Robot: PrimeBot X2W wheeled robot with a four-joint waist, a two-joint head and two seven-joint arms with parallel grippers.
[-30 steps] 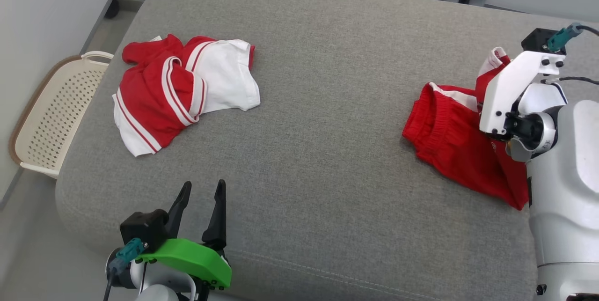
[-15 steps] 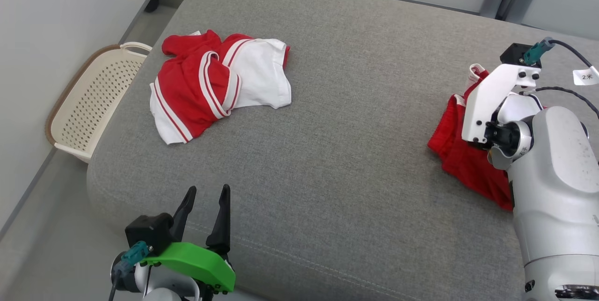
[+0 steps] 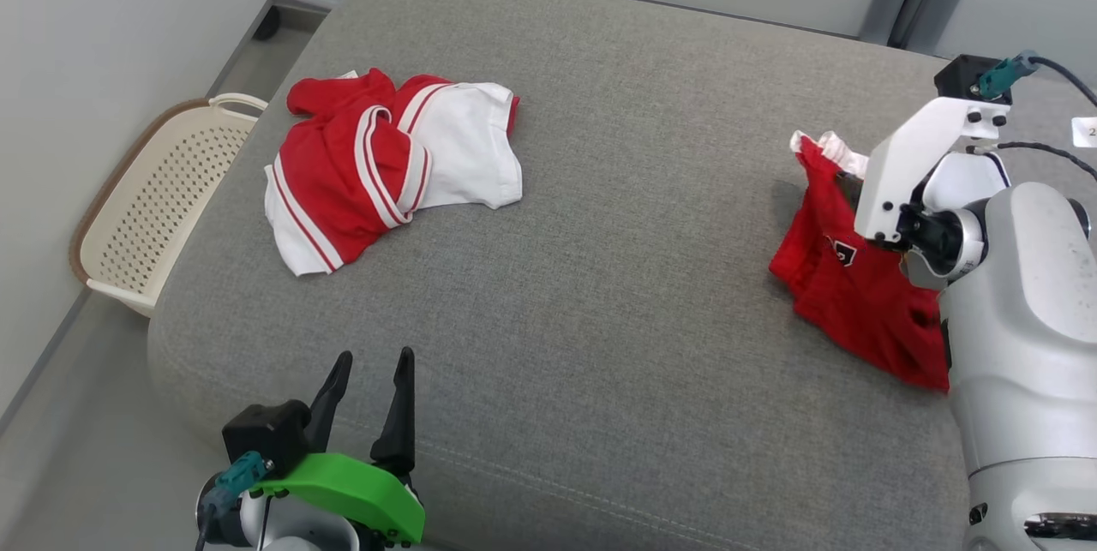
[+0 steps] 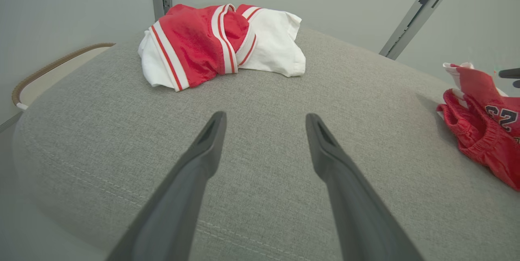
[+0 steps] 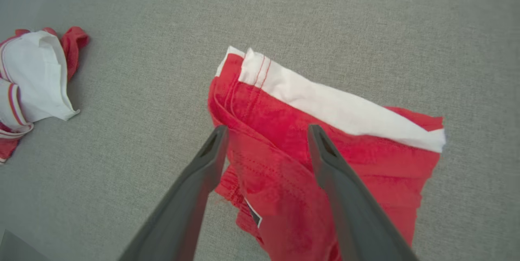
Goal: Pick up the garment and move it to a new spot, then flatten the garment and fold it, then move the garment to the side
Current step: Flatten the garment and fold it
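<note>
Right claw hung splayed over the bunched red shorts, left claw likewise splayed; loose folds could snag it on lifting.

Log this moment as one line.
right tool: open above red shorts | red shorts: bunched on grey cushion, unfolded | left tool: open, empty | red-and-white garment: crumpled, toward basket side

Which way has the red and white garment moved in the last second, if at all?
No. The red and white garment keeps its place on the cushion, level with the basket beside it; only the camera shifted.
</note>
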